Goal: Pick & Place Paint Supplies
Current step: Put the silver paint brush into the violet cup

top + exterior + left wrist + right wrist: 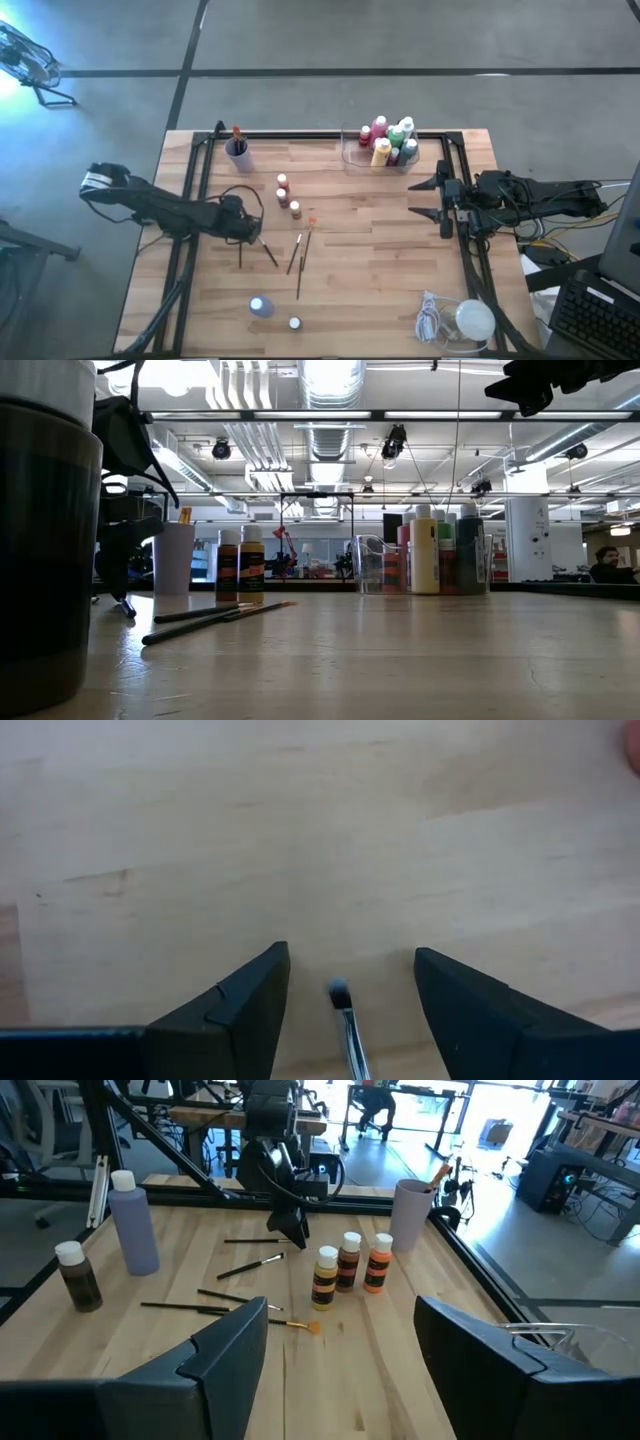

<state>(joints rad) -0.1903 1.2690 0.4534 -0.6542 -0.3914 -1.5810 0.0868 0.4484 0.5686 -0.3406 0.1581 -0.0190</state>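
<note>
Several thin dark paintbrushes (296, 256) lie flat on the wooden table near its middle. My left gripper (240, 228) points steeply down over the leftmost brush (240, 252) and is open. In the left wrist view its fingers stand on either side of that brush's bristle tip (340, 994) without touching it. Three small bottles (285, 196) stand upright just beyond the brushes. A purple bottle (261, 307) and a small brown one (294, 323) stand near the front edge. My right gripper (430, 197) hangs open, high over the table's right side.
A clear tray (350, 150) at the far middle holds several bottles (388, 142). A purple cup (237, 152) with a brush in it stands at the far left. A white lump with a coiled cord (468, 320) lies at the near right. A black frame (330, 137) edges the table.
</note>
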